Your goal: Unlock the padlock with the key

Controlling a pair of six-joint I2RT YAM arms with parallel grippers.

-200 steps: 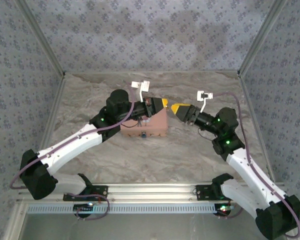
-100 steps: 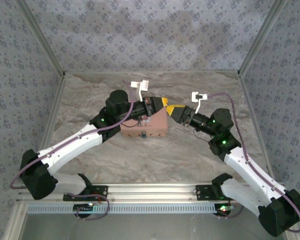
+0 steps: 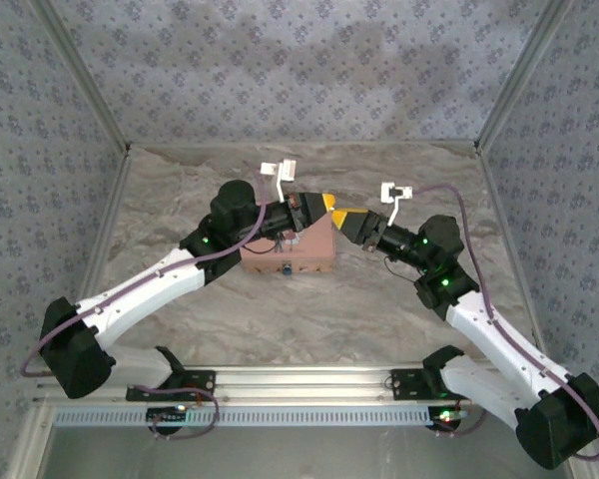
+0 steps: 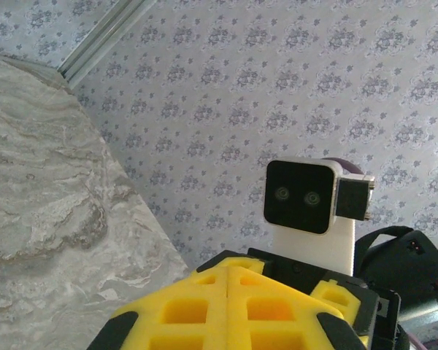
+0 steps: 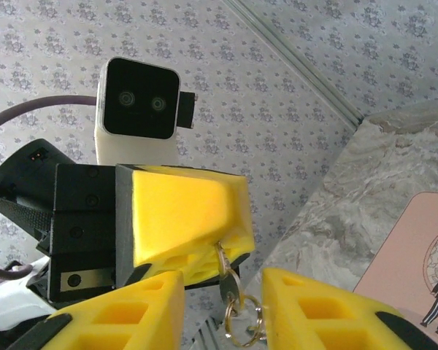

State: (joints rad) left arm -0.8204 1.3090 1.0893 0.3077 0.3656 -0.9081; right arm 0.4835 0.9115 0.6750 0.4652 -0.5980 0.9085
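Left claw (image 5: 220, 227) is pinching the key (image 5: 228, 284) at its tips, the ring (image 5: 241, 329) dangling below. Right claw (image 5: 223, 313) is standing spread, the key hanging between its fingers (image 5: 314, 306), near the pink box (image 3: 301, 251). Closing on the ring alone is risking a dropped or twisted key at handover.

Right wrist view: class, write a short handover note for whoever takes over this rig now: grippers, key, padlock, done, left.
Left gripper: shut on the tiny silvery metal key, ring dangling below.
Right gripper: open, straddling the key, not gripping.
Tiny grey metal padlock: on the front of the pink rectangular box, no gripper on it.
Done: key held in the air.
Left: put key into padlock, turn, open.
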